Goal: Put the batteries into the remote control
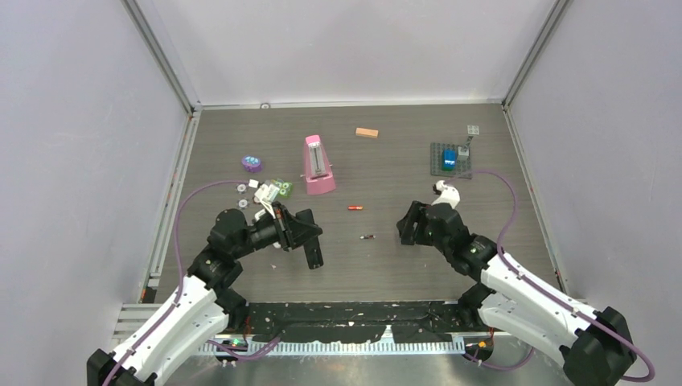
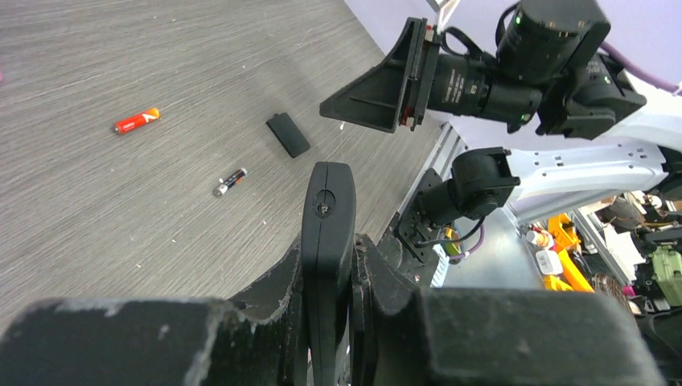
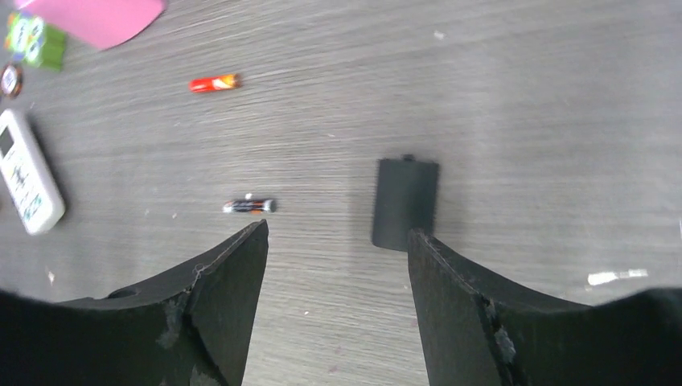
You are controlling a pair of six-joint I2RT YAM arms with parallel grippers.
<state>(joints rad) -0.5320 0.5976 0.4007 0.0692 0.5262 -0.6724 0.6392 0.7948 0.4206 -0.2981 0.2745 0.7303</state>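
Grey woodgrain table [image 1: 386, 265] — left jaws clamp slim black remote [image 2: 328, 233], right jaws gape.

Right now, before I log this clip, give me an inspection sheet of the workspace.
Surface: dark wood-grain table, a few white specks.
Job's things: orange battery and dark battery loose, only two seen; black remote; black cover panel lying flat.
Clutter: white remote, pink wedge, tan block, purple piece, grey plate.
Grippers: left gripper shut on the black remote; right gripper open near the panel.
Cables: purple cable along each arm.
Surroundings: pale walls.
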